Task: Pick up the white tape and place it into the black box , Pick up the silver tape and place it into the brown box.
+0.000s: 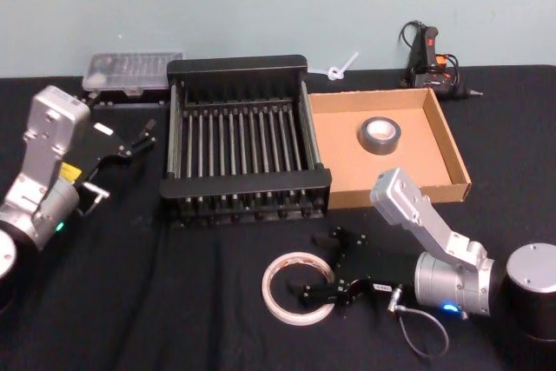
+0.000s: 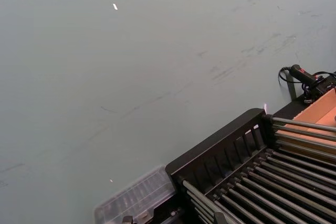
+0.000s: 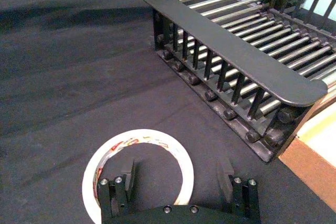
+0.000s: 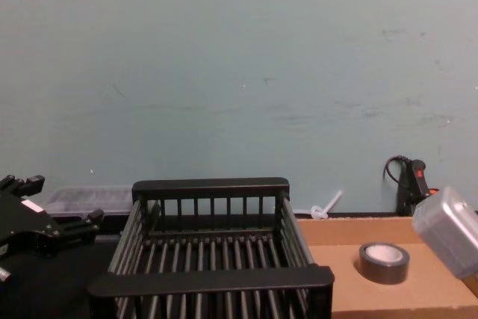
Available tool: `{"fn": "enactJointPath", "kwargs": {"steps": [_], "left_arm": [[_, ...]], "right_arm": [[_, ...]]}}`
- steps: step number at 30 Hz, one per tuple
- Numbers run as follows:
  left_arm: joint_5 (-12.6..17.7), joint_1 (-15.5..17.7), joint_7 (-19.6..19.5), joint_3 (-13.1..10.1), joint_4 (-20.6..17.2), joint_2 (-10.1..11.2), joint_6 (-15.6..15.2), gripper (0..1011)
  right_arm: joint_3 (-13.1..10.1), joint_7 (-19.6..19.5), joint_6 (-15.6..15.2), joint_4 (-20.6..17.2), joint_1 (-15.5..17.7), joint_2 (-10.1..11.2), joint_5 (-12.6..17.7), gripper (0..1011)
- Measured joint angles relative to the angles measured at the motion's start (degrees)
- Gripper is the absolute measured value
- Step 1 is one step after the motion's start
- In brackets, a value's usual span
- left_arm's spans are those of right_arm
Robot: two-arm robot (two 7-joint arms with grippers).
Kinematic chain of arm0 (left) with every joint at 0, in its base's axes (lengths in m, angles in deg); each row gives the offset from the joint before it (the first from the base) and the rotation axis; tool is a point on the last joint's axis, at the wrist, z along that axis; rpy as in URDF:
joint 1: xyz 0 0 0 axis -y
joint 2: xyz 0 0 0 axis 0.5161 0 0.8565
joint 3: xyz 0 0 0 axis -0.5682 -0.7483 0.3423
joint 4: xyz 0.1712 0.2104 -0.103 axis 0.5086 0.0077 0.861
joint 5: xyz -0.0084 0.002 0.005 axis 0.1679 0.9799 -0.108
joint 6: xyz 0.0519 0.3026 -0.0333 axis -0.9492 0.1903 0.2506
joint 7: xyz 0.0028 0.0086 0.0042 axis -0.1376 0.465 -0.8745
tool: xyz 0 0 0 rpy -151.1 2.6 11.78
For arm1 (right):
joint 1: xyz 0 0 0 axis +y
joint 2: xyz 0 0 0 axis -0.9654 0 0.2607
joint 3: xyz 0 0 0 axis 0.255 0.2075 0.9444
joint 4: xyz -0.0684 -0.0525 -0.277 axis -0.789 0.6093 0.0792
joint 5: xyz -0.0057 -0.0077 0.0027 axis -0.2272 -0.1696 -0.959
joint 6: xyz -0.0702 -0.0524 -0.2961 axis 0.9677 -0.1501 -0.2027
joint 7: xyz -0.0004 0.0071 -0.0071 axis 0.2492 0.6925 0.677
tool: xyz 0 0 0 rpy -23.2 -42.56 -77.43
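The white tape [image 1: 294, 288] is a pale ring with red print inside its core. The silver tape [image 1: 383, 135] is dull grey around a pale core. The black box [image 1: 244, 147] has black rims and grey slatted bars. The brown box [image 1: 443, 147] is tan cardboard. The tabletop [image 1: 174, 301] is black, the wall [image 1: 261, 6] pale green.

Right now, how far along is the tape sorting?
Done: the silver tape already lies in the brown box. In hand: the right gripper is open, low over the white tape, one finger inside the ring and one outside its rim; the tape lies flat on the table, not lifted. Left: close, lift, and place it in the black box, which holds no tape. The left gripper hangs open beside that box.
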Motion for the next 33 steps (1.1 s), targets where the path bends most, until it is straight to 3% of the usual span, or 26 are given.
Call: {"fn": "enactJointPath", "kwargs": {"steps": [29,33], "left_arm": [[0.0,0.0,0.0,0.0,0.0,0.0,0.0,1001],[0.0,0.0,0.0,0.0,0.0,0.0,0.0,1001]], "right_arm": [[-0.2,-0.9,-0.4,-0.4,0.7,0.0,-0.5,1002],[-0.2,-0.9,-0.4,-0.4,0.7,0.0,-0.5,927]]}}
